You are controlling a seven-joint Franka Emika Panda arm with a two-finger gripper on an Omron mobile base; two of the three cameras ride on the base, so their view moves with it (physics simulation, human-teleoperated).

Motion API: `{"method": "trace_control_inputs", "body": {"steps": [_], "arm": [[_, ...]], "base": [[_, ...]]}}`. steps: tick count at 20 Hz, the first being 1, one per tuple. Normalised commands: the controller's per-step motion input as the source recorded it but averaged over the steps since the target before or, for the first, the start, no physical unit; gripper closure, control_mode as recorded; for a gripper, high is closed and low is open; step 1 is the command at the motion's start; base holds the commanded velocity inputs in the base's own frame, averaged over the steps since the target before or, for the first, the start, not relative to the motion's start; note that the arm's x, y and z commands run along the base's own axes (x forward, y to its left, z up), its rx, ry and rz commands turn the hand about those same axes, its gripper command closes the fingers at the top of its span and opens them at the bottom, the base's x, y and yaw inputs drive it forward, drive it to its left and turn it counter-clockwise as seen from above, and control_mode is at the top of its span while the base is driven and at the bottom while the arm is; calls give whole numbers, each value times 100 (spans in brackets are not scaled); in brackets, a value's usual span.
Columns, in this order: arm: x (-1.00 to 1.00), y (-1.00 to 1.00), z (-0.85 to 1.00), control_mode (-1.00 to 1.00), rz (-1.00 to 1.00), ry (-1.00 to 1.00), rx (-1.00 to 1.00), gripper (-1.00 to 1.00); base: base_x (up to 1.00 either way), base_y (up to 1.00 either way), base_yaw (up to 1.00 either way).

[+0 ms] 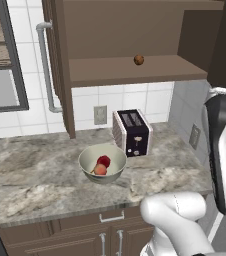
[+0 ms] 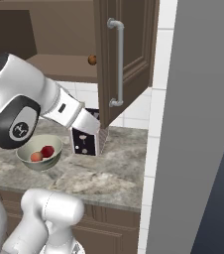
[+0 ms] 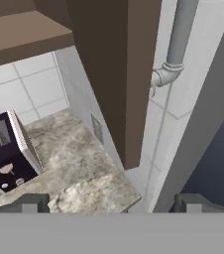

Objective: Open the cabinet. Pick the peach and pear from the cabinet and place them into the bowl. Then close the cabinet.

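A simulated kitchen corner, seen from behind a white robot arm. Both fruits already lie in the bowl (image 1: 102,162) on the marble counter (image 1: 30,180): the red pear (image 1: 104,160) just behind the paler peach (image 1: 100,170), touching or nearly so. The toaster (image 1: 132,132) stands just beside the bowl, to its right and toward the wall. Above, the cabinet (image 1: 135,70) stands open, its shelf holding one small brown fruit (image 1: 139,60); by the look of things only closing is left. The gripper (image 3: 111,206) is spread as wide as it goes and holds nothing; its two dark fingertips (image 3: 32,203) rise at the bottom of the hand view, well apart. It hangs well above the counter, in front of the right door (image 2: 126,54), whose edge runs straight ahead of it in the hand view. That door juts out from the cabinet toward the robot. Its handle (image 2: 118,62) is a long upright silver bar on the face turned away from the shelf, high up and a little right of centre in the hand view. The left door (image 1: 60,65) also stands open, its own bar facing the tiled wall. Room on the right is tight: a tall grey panel (image 2: 198,124) rises close beside the door, leaving a narrow gap around the handle, so pushing the door shut probably calls for coming up on that outer face.
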Motion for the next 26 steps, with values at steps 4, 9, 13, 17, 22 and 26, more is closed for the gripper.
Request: {"method": "trace_control_inputs", "body": {"steps": [4,9,13,17,22,26], "arm": [[0,-41,3,-100,0,0,-4,-100],[9,-34,0,-100,0,-2,-5,-100],[22,-10,0,-100,0,-3,-2,-100],[29,-1,0,-100,2,-3,0,-100],[25,-6,0,-100,0,-3,0,-100],[24,-16,0,-100,0,-2,0,-100]], "base": [[0,0,0],[0,0,0],[0,0,0],[0,0,0],[0,0,0],[0,0,0]]}}
